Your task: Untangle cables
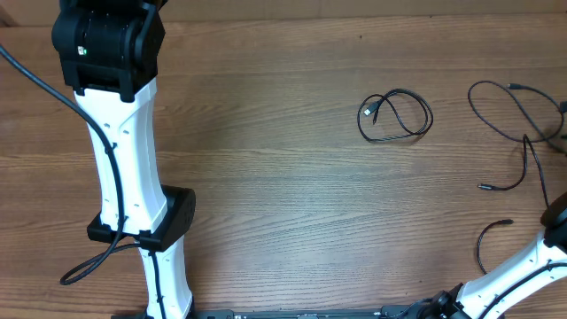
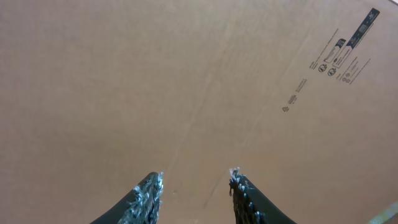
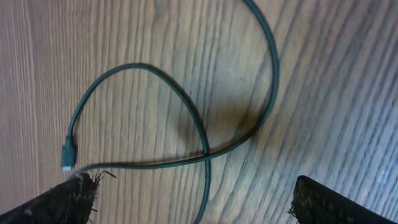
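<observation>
The left arm's fingers (image 2: 146, 198) are spread before a brown cardboard panel (image 2: 124, 74). On the wooden bench (image 1: 283, 195), a thin black coiled cable (image 1: 396, 115) lies right of centre. A looser black cable (image 1: 525, 142) lies far right, below the right arm's spread fingers (image 3: 65, 199).

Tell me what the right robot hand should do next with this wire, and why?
Probably lower the right gripper and close on the wire just below where it crosses itself. In the wrist view the jaws stand open with the wire running between them, the loop crosses right above that spot, and the plug lies free at one side. A grip there should let the arm pull the loop open.
</observation>
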### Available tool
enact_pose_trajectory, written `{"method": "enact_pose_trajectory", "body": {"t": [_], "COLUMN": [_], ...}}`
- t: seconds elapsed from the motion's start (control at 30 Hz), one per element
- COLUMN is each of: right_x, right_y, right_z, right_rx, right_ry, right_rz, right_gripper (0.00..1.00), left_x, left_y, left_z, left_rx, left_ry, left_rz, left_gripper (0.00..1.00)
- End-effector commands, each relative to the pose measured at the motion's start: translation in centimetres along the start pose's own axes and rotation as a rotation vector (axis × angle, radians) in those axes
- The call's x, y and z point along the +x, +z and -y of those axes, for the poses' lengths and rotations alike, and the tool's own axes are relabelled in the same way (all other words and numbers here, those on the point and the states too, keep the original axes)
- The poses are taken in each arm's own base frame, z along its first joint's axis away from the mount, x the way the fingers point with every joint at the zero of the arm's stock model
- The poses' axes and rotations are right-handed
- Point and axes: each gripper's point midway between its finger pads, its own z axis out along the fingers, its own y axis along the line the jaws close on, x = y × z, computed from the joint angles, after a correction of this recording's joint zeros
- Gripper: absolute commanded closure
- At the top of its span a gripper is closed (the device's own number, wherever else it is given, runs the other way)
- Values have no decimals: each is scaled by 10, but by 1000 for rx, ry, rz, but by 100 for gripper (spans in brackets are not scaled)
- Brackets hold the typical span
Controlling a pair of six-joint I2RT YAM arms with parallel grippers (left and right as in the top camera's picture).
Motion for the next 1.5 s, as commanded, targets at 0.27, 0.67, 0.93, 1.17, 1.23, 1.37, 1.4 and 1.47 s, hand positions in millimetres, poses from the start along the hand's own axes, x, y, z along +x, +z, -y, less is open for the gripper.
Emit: {"method": "enact_pose_trajectory", "body": {"t": [0.27, 0.67, 0.93, 1.17, 1.23, 1.37, 1.4, 1.47], "right_x": [30, 15, 23, 40, 39, 25, 21, 19], "right_y": [47, 80, 124, 139, 117, 65, 44, -14], "right_z": [-17, -65, -99, -123, -145, -183, -195, -226], "right_rx": [-6, -217, -446, -568, -657, -739, -752, -754], "right_ry": [48, -86, -141, -204, -264, -341, -386, -505], "right_rz": [-58, 25, 18, 11, -6, 15, 37, 91], "right_gripper": [0, 0, 0, 0, 1, 1, 0, 0], "left_x": [8, 5, 2, -1, -2, -3, -2, -3], "left_y": [5, 5, 5, 5, 5, 5, 5, 4], "left_z": [4, 3, 5, 6, 5, 1, 0, -7], "left_rx": [10, 4, 9, 13, 9, -12, -16, -55], "left_ry": [-17, -17, -17, -17, -12, 5, 18, 21], "left_rz": [-17, -3, 8, 21, 22, 29, 27, 32], "left_gripper": [62, 61, 59, 56, 51, 41, 35, 5]}}
